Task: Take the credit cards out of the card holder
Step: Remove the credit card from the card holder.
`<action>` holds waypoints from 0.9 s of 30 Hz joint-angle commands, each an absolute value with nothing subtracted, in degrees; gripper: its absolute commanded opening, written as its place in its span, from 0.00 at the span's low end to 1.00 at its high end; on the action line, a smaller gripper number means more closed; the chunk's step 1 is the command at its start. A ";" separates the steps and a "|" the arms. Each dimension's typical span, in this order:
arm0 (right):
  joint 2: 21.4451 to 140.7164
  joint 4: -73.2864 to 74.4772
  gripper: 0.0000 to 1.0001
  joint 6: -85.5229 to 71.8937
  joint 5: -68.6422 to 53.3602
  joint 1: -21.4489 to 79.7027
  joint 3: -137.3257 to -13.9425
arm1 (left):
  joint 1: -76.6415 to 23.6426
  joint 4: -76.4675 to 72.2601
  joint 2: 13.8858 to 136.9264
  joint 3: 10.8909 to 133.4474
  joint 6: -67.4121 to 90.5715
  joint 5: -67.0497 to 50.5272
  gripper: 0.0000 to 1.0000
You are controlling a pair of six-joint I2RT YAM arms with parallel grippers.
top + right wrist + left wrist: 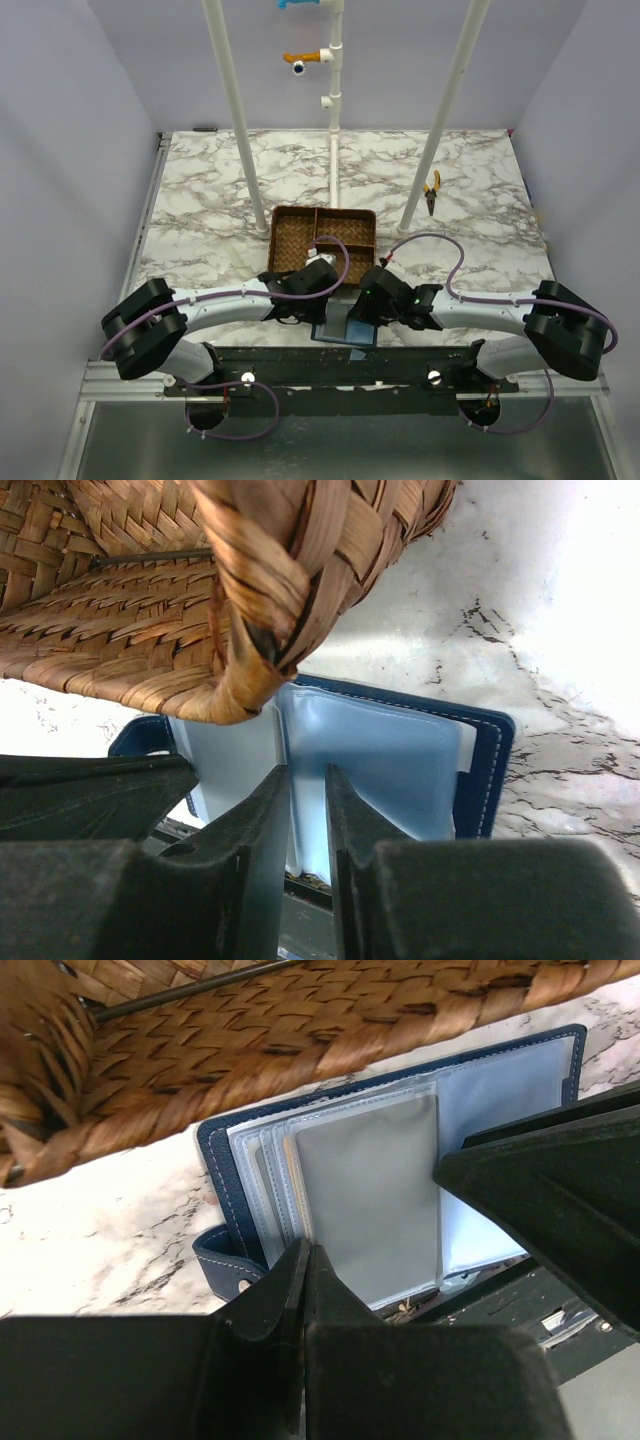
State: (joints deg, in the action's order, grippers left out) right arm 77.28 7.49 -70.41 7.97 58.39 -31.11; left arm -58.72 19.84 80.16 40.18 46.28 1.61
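Left gripper [305,1260]: clenched, fingers meeting along one seam, nothing visible between them. Tip right at the near edge of the top clear sleeve.

Card holder [215,1160]: navy, opened flat on the marble tabletop [220,200], directly ahead of and under both grippers' fingertips. Snap tab just left of the left gripper's tip.

Grey card [370,1200] in the top sleeve, immediately beyond the left fingertips; edges of further sleeves [265,1180] fanned out to its left. Contents of those sleeves unreadable.

Right gripper [307,790]: fingers nearly together, thin slit between them, over the pale inner page of the holder. Pinching a sleeve or merely hovering: cannot tell.

Wicker tray [275,240]: just beyond both grippers, near rim touching or overlapping the holder's far edge.

Yellow-handled pliers [431,192]: well apart, far beyond the right gripper.
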 commanded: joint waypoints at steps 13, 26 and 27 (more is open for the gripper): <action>78.21 10.31 0.30 -69.17 8.11 58.23 -30.14 | -58.59 21.27 78.49 40.04 47.61 3.25 0.00; 79.97 10.68 0.21 -69.26 7.95 58.19 -29.97 | -57.74 20.52 78.73 38.14 47.48 3.11 0.00; 79.91 10.66 0.21 -69.26 8.00 58.19 -29.94 | -57.82 19.88 78.90 38.14 47.29 2.60 0.00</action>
